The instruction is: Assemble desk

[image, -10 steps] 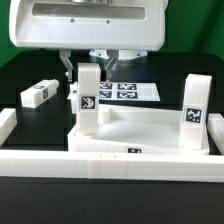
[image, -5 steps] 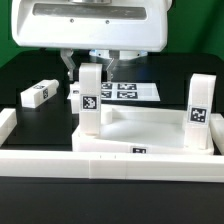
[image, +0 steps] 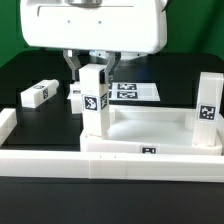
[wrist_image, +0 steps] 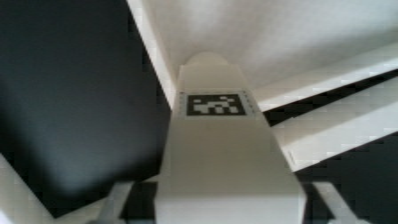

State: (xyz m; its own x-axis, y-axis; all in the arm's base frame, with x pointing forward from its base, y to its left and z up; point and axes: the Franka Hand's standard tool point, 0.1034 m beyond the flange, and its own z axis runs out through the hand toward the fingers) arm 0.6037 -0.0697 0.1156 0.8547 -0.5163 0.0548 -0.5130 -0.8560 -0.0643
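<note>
Exterior view, near first. A long white border rail [image: 40, 160], smooth plastic with a square section, runs across the front on the black matte table [image: 30, 200].

Just behind the rail is the desk top [image: 150, 125] [wrist_image: 267, 40]. It is a white plastic, rectangular, tray-like piece with a raised rim, and a small black-and-white tag [image: 148, 151] sits on its front rim.

The held leg [image: 95, 118] [wrist_image: 222, 150] is a white rectangular block, upright at the 9 o'clock end of the desk top. Its foot is on the tray and a square tag faces front. The right leg [image: 210, 120] has the same block shape and a tag, and stands upright at the 3 o'clock end.

The gripper [image: 93, 72] [wrist_image: 222, 205] is at 12 o'clock of the held leg, straight above it. It is about half open, with one finger pressed on each side of the leg's upper end. In the wrist view the leg runs out from between the fingers toward the desk top, and the tag is visible on its face.

A loose leg [image: 35, 95] lies flat on the table at 9 o'clock of the gripper, well apart from it. A small tagged block [image: 75, 94] is partly hidden just beside the held leg, also at 9 o'clock.

The marker board [image: 140, 90], thin and flat, lies behind at about 2 o'clock of the held leg.
</note>
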